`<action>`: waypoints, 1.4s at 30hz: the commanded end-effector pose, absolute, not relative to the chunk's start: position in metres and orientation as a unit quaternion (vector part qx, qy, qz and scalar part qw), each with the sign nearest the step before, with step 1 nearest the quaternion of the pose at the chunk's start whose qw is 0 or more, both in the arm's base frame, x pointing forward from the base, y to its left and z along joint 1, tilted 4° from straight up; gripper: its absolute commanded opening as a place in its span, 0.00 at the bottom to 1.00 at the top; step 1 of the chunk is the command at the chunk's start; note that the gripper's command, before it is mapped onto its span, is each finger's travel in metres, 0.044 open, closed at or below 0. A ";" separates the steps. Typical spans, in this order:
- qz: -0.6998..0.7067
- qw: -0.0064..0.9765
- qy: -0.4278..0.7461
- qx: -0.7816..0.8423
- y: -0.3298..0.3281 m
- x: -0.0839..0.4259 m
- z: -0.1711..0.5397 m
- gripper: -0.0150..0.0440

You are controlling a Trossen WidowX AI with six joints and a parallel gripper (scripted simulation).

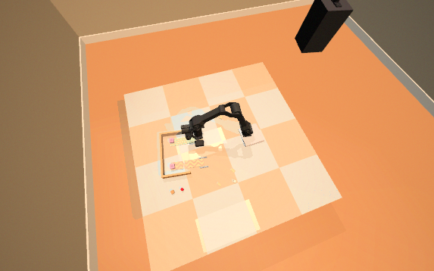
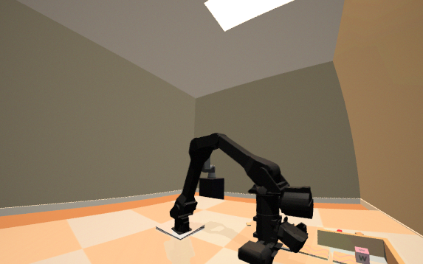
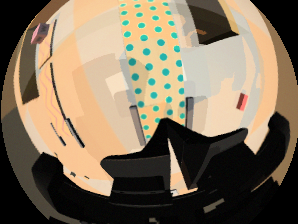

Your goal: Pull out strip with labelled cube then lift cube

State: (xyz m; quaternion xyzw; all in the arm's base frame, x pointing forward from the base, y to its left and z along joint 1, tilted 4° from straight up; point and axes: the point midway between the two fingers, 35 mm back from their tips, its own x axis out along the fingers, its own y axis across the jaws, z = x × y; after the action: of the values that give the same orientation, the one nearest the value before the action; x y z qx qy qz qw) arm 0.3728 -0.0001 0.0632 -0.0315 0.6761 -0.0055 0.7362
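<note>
A strip with teal dots (image 1: 183, 141) (image 3: 154, 64) runs unbroken as far as the wrist view shows. A pink cube (image 1: 171, 140) sits at its far end in the top view, its label unreadable there. A zigzag strip (image 1: 195, 163) (image 2: 313, 251) (image 3: 49, 95) is split by a gap. Another pink cube (image 1: 172, 166) (image 2: 362, 256) (image 3: 40, 33), marked W in the exterior view, sits at its far end. My gripper (image 3: 164, 121) is shut and empty, pointing down above the dotted strip's near end. The arm hides that end in the top view.
A three-sided wooden frame (image 1: 162, 157) surrounds the strips' far ends. Low dark bars (image 3: 137, 125) (image 3: 189, 112) flank the dotted strip's near end. A red piece (image 1: 182, 189) and an orange piece (image 1: 173, 191) lie outside the frame. Another reddish block (image 3: 242, 101) lies right of the dotted strip.
</note>
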 end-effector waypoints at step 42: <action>-0.003 0.734 0.678 -0.033 -0.003 0.306 0.047 0.25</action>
State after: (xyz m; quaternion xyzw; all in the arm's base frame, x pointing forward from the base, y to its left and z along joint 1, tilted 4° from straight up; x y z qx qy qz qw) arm 0.3153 -0.0027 0.0519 -0.0308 0.6699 -0.0063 0.7418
